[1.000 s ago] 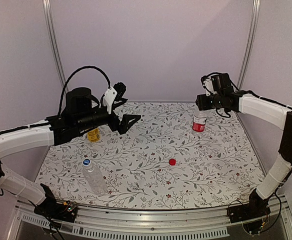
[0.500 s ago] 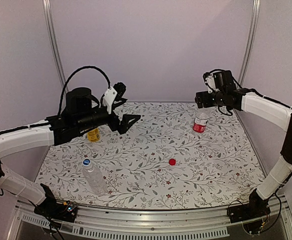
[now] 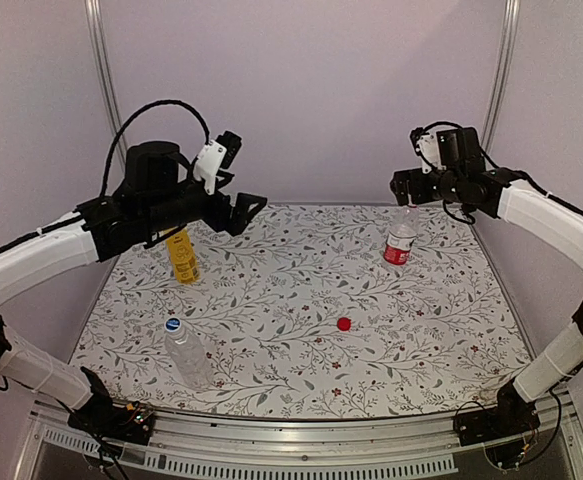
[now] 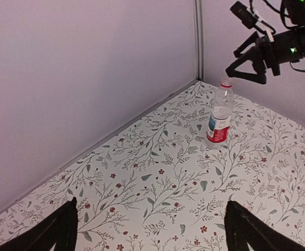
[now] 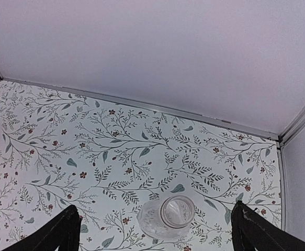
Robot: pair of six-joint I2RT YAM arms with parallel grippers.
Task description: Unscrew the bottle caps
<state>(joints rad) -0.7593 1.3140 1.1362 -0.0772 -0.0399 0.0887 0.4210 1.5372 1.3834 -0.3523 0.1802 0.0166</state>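
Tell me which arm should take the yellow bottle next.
Left. The left gripper, open, hangs high above and well to the right of the yellow bottle at far left. The right gripper, open too, is over the red-label bottle, whose mouth is already bare, far off to the right.

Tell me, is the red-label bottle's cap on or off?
Off. The right wrist view looks into the open mouth of the bottle, and a red cap lies apart on the table.

Small round red plastic cap (image 3: 343, 323) off, lying flat mid-frame
Clear red-labelled plastic bottle (image 3: 400, 240) stands upright, open-mouthed, upper right
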